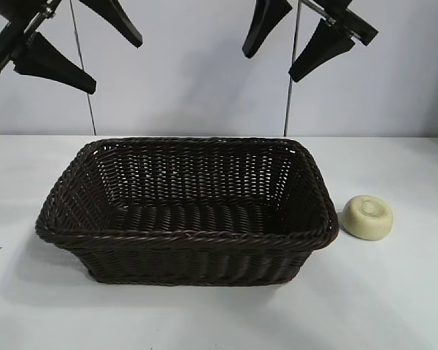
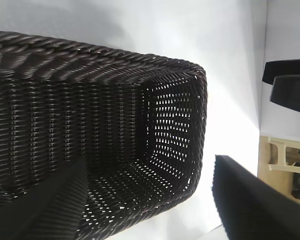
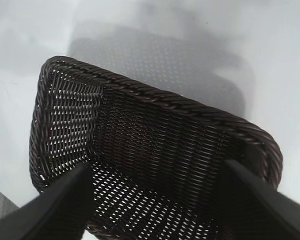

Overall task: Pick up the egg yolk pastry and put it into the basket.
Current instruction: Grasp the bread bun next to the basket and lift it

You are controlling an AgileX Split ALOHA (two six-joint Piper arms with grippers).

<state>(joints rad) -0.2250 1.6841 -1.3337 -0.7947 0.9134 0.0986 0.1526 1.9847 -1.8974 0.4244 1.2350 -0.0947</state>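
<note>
Both grippers hang high above the table: my left gripper point(image 1: 87, 44) and right gripper point(image 1: 296, 40) have their fingers spread wide, holding and touching nothing. I see the egg yolk pastry point(image 1: 367, 216) sitting on the white table point(image 1: 394, 306) just beside the right end of the wicker basket point(image 1: 182, 237), not in it. My right arm looks better placed to fetch it.

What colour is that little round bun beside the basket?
Pale yellow-cream. The egg yolk pastry shows best in the exterior view.
</note>
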